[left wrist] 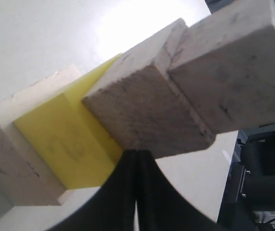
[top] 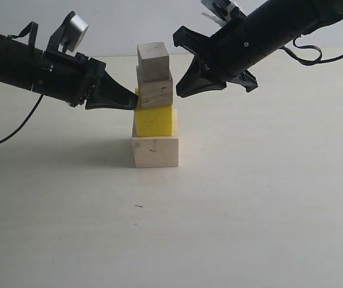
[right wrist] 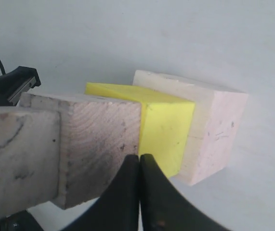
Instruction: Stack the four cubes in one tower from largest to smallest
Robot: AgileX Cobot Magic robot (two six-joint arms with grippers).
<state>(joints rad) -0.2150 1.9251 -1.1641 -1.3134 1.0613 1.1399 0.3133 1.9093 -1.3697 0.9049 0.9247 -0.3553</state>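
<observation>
The four cubes stand as one tower in the middle of the table. The largest pale wood cube (top: 155, 152) is at the bottom, the yellow cube (top: 154, 122) on it, the plywood cube (top: 155, 90) above, and the smallest pale cube (top: 153, 60) on top, slightly skewed. My left gripper (top: 134, 99) is shut and empty, its tip against the tower's left side where plywood (left wrist: 142, 106) meets yellow (left wrist: 65, 139). My right gripper (top: 179, 92) is shut and empty, close to the plywood cube's (right wrist: 101, 139) right side, near the yellow cube (right wrist: 166, 130).
The pale table (top: 249, 216) carries only the tower. A black cable (top: 16, 129) hangs from the left arm over the table's left side. Another cable (top: 315, 57) loops under the right arm. Both arms slant in from the upper corners.
</observation>
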